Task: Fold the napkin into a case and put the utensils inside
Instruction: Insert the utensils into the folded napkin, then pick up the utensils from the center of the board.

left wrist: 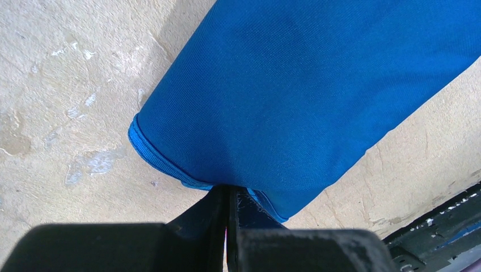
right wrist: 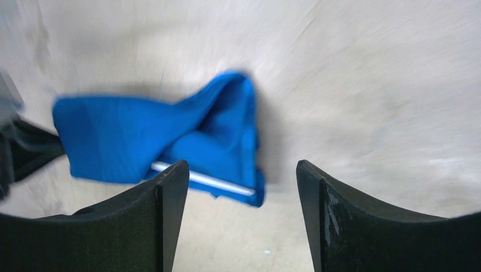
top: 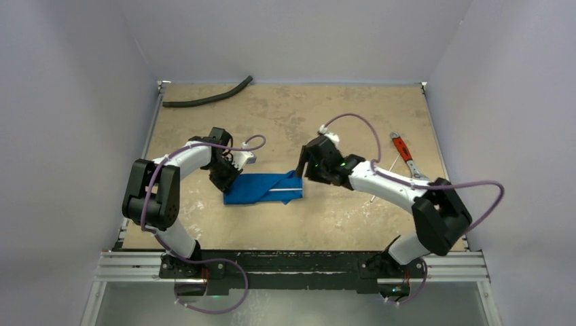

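You're in a robotics lab cell here: plain pale walls (top: 68, 102) box in a mottled tan tabletop (top: 285, 109), a bare aluminium rail (top: 292, 270) lines its near edge, and a purple cable (top: 353, 115) loops off the right arm (top: 387, 183).

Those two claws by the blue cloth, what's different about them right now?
The left gripper is shut, pinching the napkin at its edge; the right gripper is open and holds nothing. The left sits at the cloth's left end, the right hovers by its right end. Both have black fingers.
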Available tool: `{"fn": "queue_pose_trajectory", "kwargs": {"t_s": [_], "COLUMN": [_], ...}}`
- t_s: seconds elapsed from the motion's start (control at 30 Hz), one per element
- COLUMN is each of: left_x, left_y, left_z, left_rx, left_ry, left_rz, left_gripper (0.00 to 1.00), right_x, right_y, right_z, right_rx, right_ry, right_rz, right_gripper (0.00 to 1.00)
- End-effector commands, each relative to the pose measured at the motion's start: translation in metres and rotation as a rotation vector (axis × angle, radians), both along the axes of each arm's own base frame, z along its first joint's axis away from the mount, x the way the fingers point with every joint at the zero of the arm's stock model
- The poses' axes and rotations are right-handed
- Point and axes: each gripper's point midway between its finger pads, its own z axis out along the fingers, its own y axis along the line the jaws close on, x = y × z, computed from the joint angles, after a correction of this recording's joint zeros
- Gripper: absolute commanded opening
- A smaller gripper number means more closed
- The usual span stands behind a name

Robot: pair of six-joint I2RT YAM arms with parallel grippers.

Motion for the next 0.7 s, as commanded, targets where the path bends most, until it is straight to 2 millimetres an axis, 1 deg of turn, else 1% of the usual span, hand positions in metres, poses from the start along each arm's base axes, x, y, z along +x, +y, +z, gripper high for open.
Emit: {"fn": "queue_pose_trajectory", "kwargs": {"t_s": [0.0,0.07,0.1,0.2,0.27,0.3,0.33,0.4,0.47,0.6,0.67], "left_x": [0.006,0.008,0.009,0.012,0.015,0.016,0.017,0.02,0.023,0.029,0.036], "left_y": [-0.004,-0.004,-0.003,-0.004,-0.005,-0.005,-0.005,-0.004,-0.002,0.002,0.005], "left_z": [0.013,0.016,0.019,0.03,0.037,0.041,0.044,0.05,0.056,0.068,0.076], "left_rx": [-0.032,-0.03,-0.03,-0.035,-0.036,-0.036,-0.036,-0.033,-0.023,-0.013,-0.013], "left_ry": [-0.032,-0.034,-0.035,-0.04,-0.041,-0.042,-0.04,-0.05,-0.063,-0.08,-0.107], "left_rz": [-0.009,-0.005,-0.004,0.002,0.006,0.009,0.008,0.003,0.004,0.019,0.037], "left_gripper": [0.0,0.0,0.05,0.27,0.41,0.5,0.56,0.6,0.61,0.62,0.63], "right_x": [0.038,0.054,0.06,0.073,0.078,0.079,0.08,0.08,0.08,0.08,0.08], "right_y": [-0.07,-0.112,-0.133,-0.195,-0.229,-0.246,-0.26,-0.283,-0.301,-0.328,-0.337], "right_z": [0.04,0.047,0.049,0.047,0.044,0.039,0.034,0.023,0.011,-0.016,-0.03], "right_rx": [-0.031,-0.066,-0.086,-0.139,-0.194,-0.226,-0.251,-0.291,-0.329,-0.372,-0.388], "right_ry": [-0.115,-0.142,-0.157,-0.177,-0.189,-0.182,-0.167,-0.131,-0.101,-0.021,0.02], "right_rz": [-0.156,-0.26,-0.307,-0.458,-0.536,-0.576,-0.608,-0.656,-0.688,-0.733,-0.745], "right_gripper": [0.74,0.77,0.77,0.75,0.74,0.74,0.74,0.73,0.72,0.69,0.63]}}
